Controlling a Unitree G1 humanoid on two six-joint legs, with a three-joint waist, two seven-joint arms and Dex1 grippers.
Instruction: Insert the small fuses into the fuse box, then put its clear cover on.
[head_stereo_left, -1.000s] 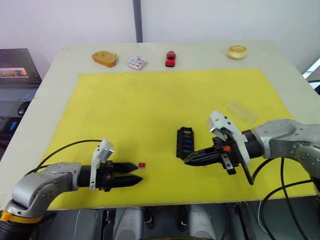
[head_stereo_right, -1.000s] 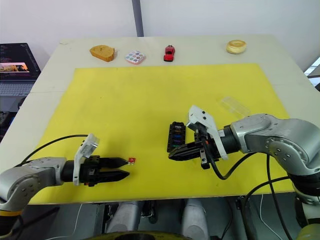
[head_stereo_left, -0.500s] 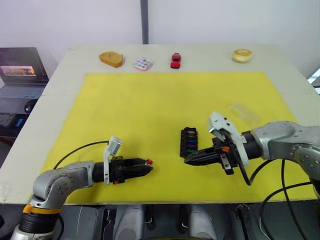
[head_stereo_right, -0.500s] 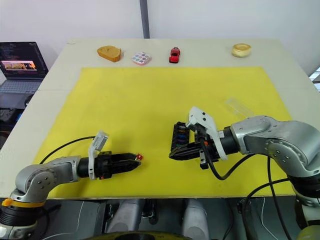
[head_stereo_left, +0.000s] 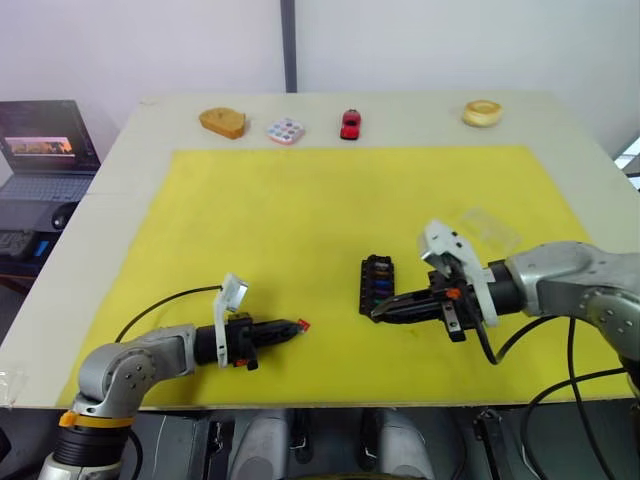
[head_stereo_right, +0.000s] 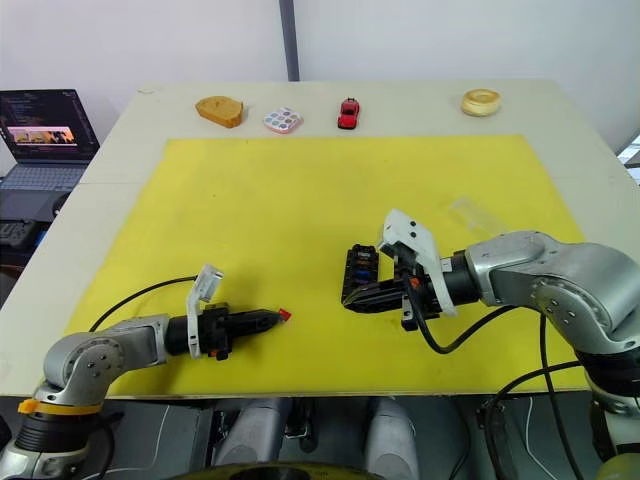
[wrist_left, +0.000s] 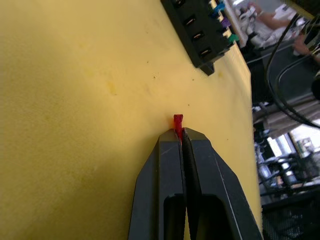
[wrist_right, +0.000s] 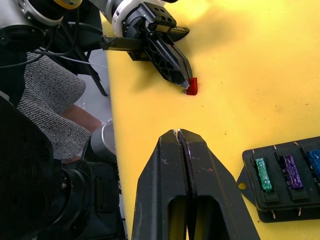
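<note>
My left gripper is shut on a small red fuse, pinched at the very tips low over the yellow mat near its front edge. The black fuse box lies to the right of it on the mat, with green, purple and blue fuses seated in its slots. My right gripper is shut and empty, its tips beside the box's near end. The clear cover lies on the mat behind my right arm.
Along the table's far edge stand a tan block, a dotted palette, a red toy car and a yellow ring. A laptop sits off the table's left side.
My left gripper has closed on the red fuse, which lay at its open tips a second ago. The camera has shifted a little. The right arm has barely moved.
</note>
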